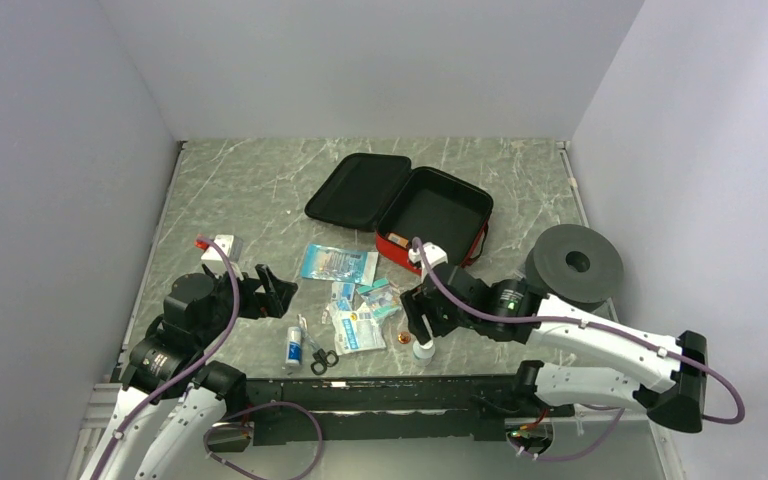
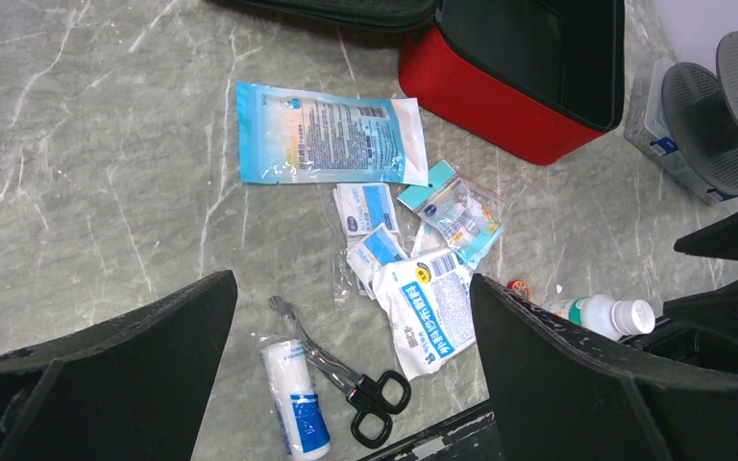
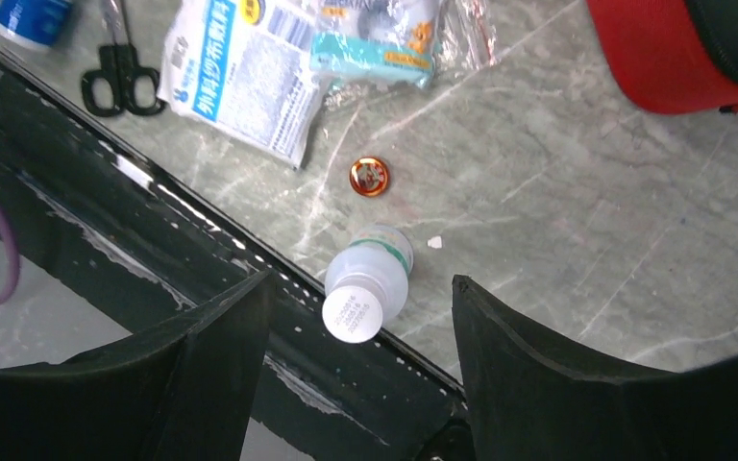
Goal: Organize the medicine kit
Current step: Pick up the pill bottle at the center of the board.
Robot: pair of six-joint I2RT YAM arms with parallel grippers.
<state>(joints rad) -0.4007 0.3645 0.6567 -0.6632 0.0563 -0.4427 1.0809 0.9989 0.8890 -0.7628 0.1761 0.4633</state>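
The medicine kit (image 1: 358, 190) lies open at the back middle of the table, red shell (image 2: 500, 106) and black lining, lid flat to the left. A small white bottle (image 3: 365, 283) with a green band sits at the table's front edge, its white end facing the right wrist camera. My right gripper (image 3: 360, 279) hangs over the bottle (image 1: 423, 350) with its fingers apart and clear gaps on both sides. At the front left, above bare table, my left gripper (image 1: 272, 285) is wide open and holds nothing. Black scissors (image 2: 365, 384) and a bandage roll (image 2: 293, 399) lie below it.
Loose packets lie in front of the kit: a large blue pouch (image 1: 335, 263), a white dressing packet (image 2: 428, 312) and smaller sachets (image 2: 456, 211). A small orange round tin (image 3: 369, 176) sits near the bottle. A grey spool (image 1: 575, 262) stands at the right, a white box (image 1: 222, 245) at the left.
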